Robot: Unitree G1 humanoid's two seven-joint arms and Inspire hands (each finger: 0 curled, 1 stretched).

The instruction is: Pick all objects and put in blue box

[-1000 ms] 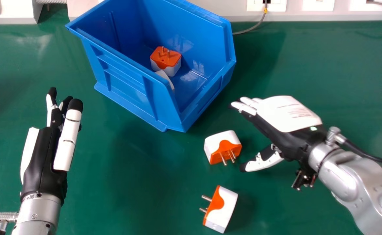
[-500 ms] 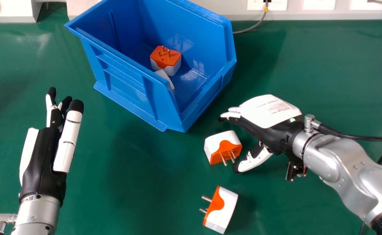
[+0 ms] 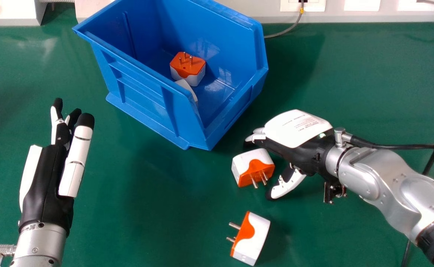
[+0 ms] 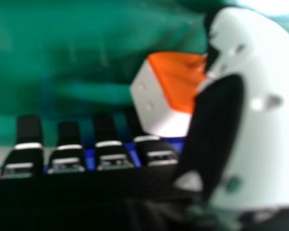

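Observation:
My right hand (image 3: 294,135) is open around the near side of a white and orange plug adapter (image 3: 247,163), its fingers by the far edge and its thumb by the pins. In the right hand view the adapter (image 4: 166,91) lies between the fingers and thumb of my right hand (image 4: 260,120); contact cannot be told. A second adapter (image 3: 252,241) lies on its side nearer the front, pins facing left. Inside the blue box (image 3: 146,100) sit an orange-topped adapter (image 3: 188,68) and a partly hidden white object (image 3: 186,87). My left hand (image 3: 48,178) is open at the left.
The green table (image 3: 369,81) bears everything. A grey cable (image 3: 285,31) runs from a wall socket (image 3: 302,5) behind the box. A black cable (image 3: 395,145) loops off my right wrist. The box wall stands just beyond my right fingertips.
My right hand has moved left and lowered around the nearer-to-box adapter, its fingers now angled more downward. The left hand has barely shifted, and the adapters lie where they were.

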